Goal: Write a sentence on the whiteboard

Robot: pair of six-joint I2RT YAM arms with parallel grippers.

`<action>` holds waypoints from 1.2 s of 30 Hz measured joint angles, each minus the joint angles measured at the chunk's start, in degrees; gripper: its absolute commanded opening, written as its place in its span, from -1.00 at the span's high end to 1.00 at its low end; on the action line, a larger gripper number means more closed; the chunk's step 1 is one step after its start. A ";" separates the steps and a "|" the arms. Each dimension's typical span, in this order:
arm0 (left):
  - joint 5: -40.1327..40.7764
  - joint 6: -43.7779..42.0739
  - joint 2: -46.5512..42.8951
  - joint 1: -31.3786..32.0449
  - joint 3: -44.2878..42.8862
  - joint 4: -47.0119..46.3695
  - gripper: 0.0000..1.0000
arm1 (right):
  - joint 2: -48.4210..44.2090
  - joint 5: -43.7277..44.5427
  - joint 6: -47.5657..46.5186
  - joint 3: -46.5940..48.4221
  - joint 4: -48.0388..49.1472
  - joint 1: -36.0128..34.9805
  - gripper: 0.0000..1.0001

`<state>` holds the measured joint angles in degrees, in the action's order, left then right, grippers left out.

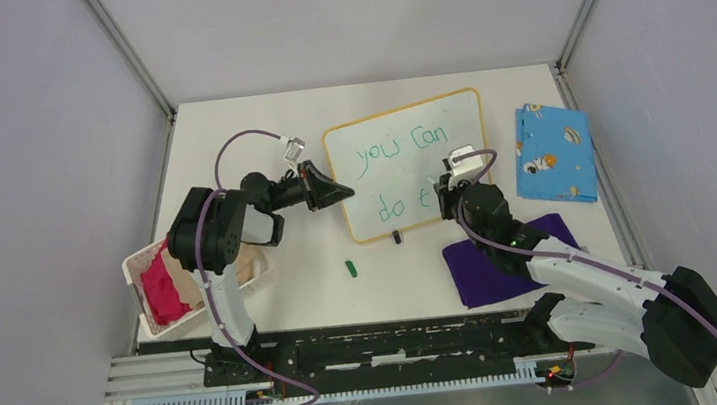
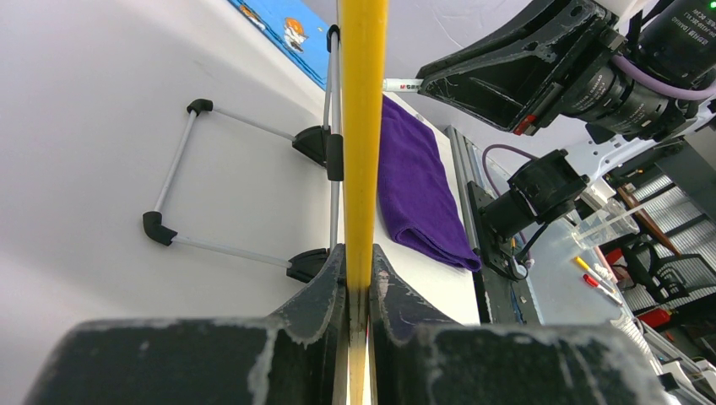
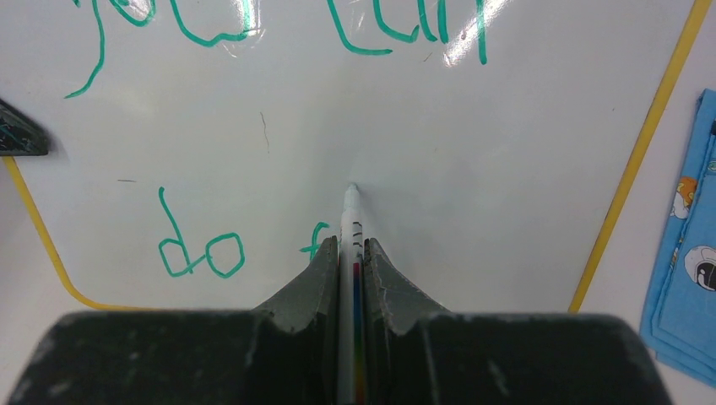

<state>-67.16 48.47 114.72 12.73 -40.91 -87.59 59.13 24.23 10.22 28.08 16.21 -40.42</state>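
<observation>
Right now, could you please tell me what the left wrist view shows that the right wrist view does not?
Only the left wrist view, from the left pincer shut on the yellow rim of the glossy white whiteboard, shows the wire stand with black joints behind it and the purple cloth. Only the right wrist view shows the green handwritten sentence: "do" and a started letter below parts of "you can". Both show the whiteboard, the blue patterned cloth, and the white marker pen gripped by the right pincer.

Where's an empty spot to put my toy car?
Bare table in the far-left corner, behind the left arm, beside the whiteboard. Another patch lies between the green cap and the purple cloth. The right is crowded: blue cloth and right arm.
</observation>
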 measured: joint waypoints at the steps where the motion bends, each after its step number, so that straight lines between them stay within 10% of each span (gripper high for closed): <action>1: 0.02 0.00 0.00 0.00 -0.02 0.02 0.96 | 0.09 0.00 0.00 0.00 0.04 0.09 1.00; 36: 0.04 0.00 0.09 0.00 -0.09 0.04 0.96 | -5.95 -4.55 3.54 -12.20 1.86 0.15 1.00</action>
<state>-67.11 48.47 114.80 12.73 -40.99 -87.55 53.19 19.68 13.76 15.88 18.06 -40.27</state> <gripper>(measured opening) 0.152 0.170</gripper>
